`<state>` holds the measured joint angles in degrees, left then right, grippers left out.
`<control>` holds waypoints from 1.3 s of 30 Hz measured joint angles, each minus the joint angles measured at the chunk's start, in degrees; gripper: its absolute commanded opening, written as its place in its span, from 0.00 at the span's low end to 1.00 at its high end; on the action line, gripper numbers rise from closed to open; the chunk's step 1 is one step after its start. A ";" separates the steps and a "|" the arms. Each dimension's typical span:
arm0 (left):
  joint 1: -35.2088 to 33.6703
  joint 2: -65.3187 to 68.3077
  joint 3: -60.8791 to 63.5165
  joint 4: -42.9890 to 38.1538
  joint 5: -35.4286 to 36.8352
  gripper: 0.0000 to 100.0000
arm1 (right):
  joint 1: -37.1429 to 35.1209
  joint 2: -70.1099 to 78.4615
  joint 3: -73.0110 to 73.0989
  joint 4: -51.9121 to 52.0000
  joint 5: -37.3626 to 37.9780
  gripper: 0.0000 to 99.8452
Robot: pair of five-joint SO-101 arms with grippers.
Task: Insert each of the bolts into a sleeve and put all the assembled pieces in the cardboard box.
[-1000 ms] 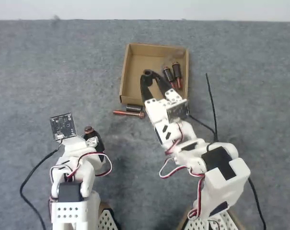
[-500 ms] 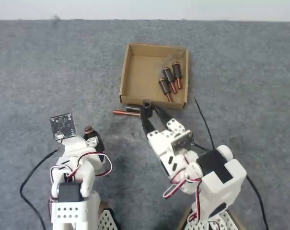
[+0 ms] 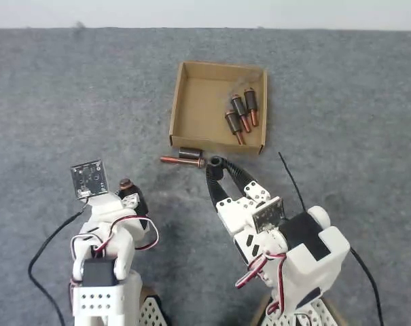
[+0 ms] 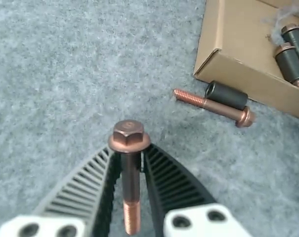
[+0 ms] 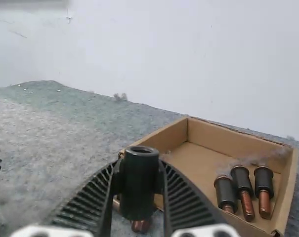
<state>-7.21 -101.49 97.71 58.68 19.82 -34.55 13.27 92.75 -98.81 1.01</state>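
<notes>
Two loose parts are in hand: the left gripper [image 4: 131,165] is clamped on the threaded shank of a copper-coloured bolt [image 4: 129,140], flanged hex head up, at the near left. The right gripper [image 3: 216,170] pinches a matte black sleeve [image 5: 139,185] upright just near of the cardboard box [image 3: 174,109], beside a loose bolt and a separate sleeve lying on the grey carpet [image 3: 69,95]. Both parts look small, rigid and light, and the smooth round sleeve could probably twist or slip, so a mid-body hold seems best; three assembled pieces [image 3: 240,115] lie in the box's right side.
</notes>
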 measured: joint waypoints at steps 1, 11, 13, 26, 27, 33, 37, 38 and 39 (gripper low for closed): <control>0.00 0.00 0.00 0.00 0.00 0.01 | 0.00 0.00 0.00 0.00 0.00 0.01; 0.00 -0.18 0.00 -1.23 0.00 0.01 | -1.41 -0.09 0.00 0.97 -0.09 0.01; 0.00 -0.18 0.00 -2.02 0.00 0.01 | -1.67 -0.09 0.00 1.58 -0.09 0.01; -0.18 -0.18 0.00 -31.12 0.00 0.01 | -1.67 -0.09 0.00 1.85 -0.09 0.01; -0.18 -0.18 0.00 -34.02 0.00 0.01 | -1.67 -0.09 0.00 1.85 -0.09 0.01; 0.44 -0.18 -1.58 -40.09 0.00 0.01 | -1.67 -0.09 0.00 1.85 -0.09 0.01; 2.99 -0.18 -6.77 -40.44 0.00 0.01 | -1.67 -0.09 0.00 1.85 -0.09 0.01; 3.78 -0.18 -8.35 -40.44 0.00 0.01 | -1.67 -0.09 0.00 1.85 -0.09 0.01; 4.75 -0.18 -9.76 -40.44 0.00 0.01 | -1.67 -0.09 0.00 1.85 -0.09 0.01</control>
<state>-2.46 -101.67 87.96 18.24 19.82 -36.22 13.19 92.75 -96.97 0.92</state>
